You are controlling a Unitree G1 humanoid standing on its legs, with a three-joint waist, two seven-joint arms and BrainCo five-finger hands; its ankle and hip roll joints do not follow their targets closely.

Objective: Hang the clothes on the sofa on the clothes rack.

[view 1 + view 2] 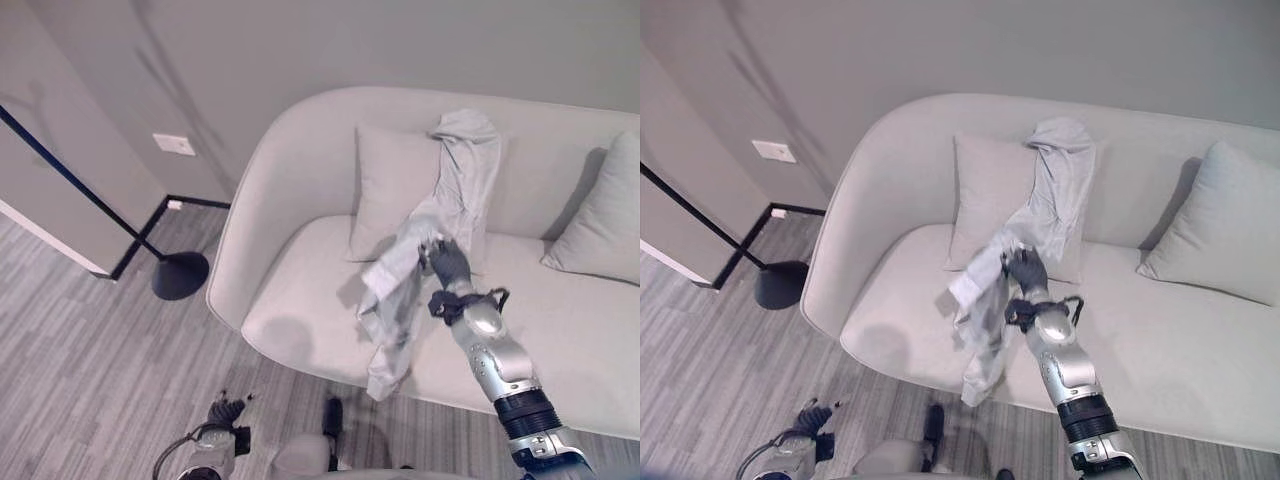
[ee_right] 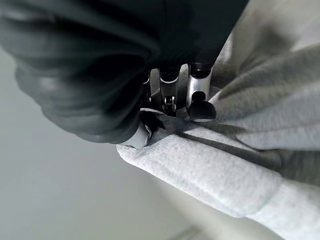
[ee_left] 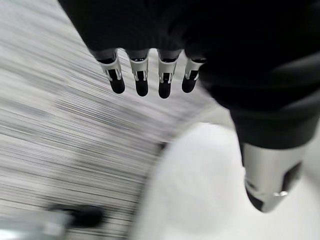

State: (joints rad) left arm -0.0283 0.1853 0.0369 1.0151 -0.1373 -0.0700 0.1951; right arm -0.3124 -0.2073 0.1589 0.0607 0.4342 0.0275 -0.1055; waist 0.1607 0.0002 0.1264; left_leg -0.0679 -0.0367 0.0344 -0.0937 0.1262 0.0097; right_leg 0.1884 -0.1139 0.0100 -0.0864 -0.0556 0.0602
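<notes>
One pale grey garment (image 1: 420, 270), soft and crumpled, is lifted above the sofa (image 1: 300, 300) seat with its top draped over the left cushion and against the backrest, pinched in the right robot hand (image 1: 448, 262), while the left robot hand (image 3: 150, 75) hangs with fingers straight.

txt: none legible | labels: none | signs/nos: none

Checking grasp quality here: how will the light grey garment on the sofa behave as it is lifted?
The light grey garment is probably floppy: it sags in folds below the right hand pinching it. It likely trails, since its top is draped against the pale sofa backrest. It looks light.
</notes>
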